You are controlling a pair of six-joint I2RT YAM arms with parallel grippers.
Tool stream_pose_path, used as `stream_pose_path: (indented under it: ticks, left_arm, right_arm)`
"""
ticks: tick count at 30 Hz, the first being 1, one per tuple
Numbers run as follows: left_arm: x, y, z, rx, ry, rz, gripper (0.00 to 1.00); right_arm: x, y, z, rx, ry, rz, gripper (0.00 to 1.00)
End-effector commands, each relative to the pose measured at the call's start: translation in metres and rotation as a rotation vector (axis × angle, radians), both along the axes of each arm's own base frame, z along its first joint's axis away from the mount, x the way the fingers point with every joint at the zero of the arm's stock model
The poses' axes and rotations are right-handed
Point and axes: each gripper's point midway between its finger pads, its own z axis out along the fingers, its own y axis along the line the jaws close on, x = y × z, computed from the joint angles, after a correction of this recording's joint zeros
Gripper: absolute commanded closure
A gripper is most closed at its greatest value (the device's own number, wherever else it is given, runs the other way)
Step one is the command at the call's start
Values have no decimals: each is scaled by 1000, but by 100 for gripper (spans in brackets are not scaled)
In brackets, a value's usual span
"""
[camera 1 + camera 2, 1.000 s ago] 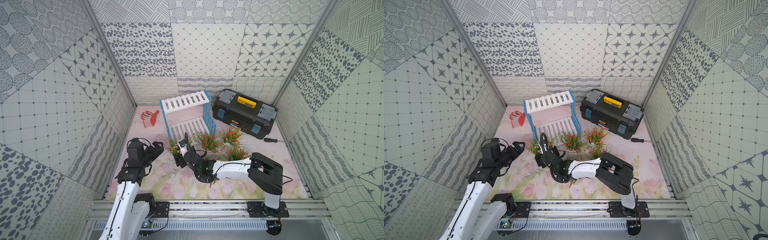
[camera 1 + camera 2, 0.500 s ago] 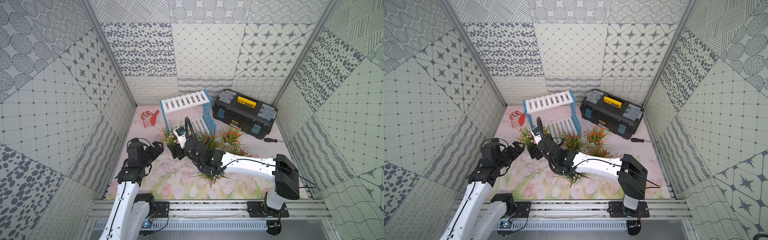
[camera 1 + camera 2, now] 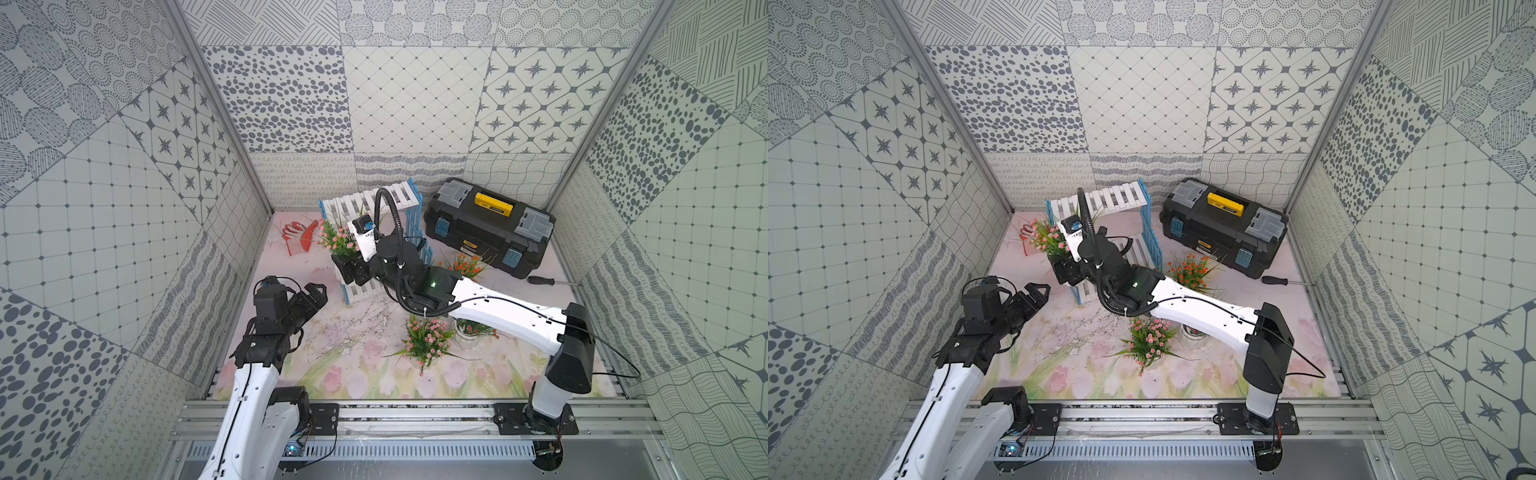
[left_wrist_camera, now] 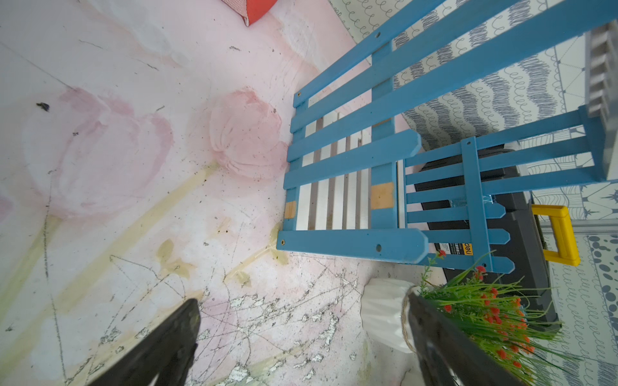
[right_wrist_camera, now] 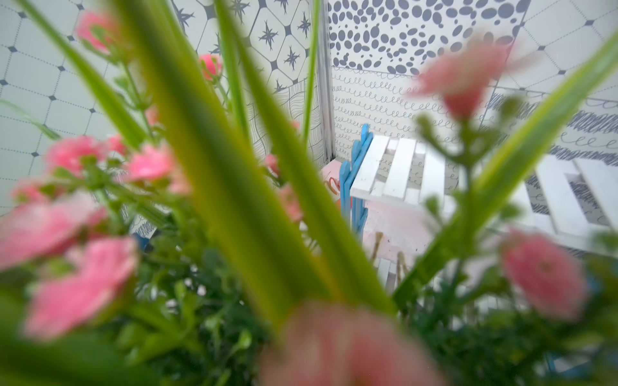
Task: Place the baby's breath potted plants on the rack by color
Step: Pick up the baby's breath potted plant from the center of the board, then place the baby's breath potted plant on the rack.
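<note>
My right gripper (image 3: 350, 269) (image 3: 1065, 270) is shut on a pink baby's breath potted plant (image 3: 337, 242) (image 3: 1049, 240) and holds it in the air by the rack's left side panel. Its pot is hidden between the fingers. Blurred pink blossoms (image 5: 147, 166) of this plant fill the right wrist view. The rack (image 3: 365, 203) (image 3: 1113, 201) (image 4: 351, 160) (image 5: 398, 170) stands at the back with white slats and blue fence sides. A second pink plant (image 3: 426, 340) (image 3: 1148, 336) stands on the mat. Orange-red plants (image 3: 467, 266) (image 3: 1192, 270) (image 4: 384, 317) stand near it. My left gripper (image 3: 313, 293) (image 3: 1036, 293) (image 4: 302, 304) hangs open and empty.
A black toolbox (image 3: 490, 226) (image 3: 1223, 226) with a yellow handle sits right of the rack, with a screwdriver (image 3: 544, 281) in front of it. A red glove (image 3: 299, 237) lies at the back left. Another orange-red plant (image 3: 473, 330) is partly under my right arm.
My right arm has stretched out and carried the pink plant up off the mat, back and left to the rack's left side. The left arm has stayed still.
</note>
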Motion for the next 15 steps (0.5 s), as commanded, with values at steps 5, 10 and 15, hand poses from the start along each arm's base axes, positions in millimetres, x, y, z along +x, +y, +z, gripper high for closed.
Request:
stream_pose_path:
  ticks: [5, 10, 15]
  left_arm:
    - [8, 0, 13, 9, -53, -10, 3]
    - [8, 0, 13, 10, -54, -12, 3]
    - [8, 0, 12, 12, -54, -14, 3]
  right_arm:
    - [37, 0, 58, 78, -112, -3, 14]
    - [63, -4, 74, 80, -153, -28, 14]
    - [92, -11, 86, 77, -177, -59, 14]
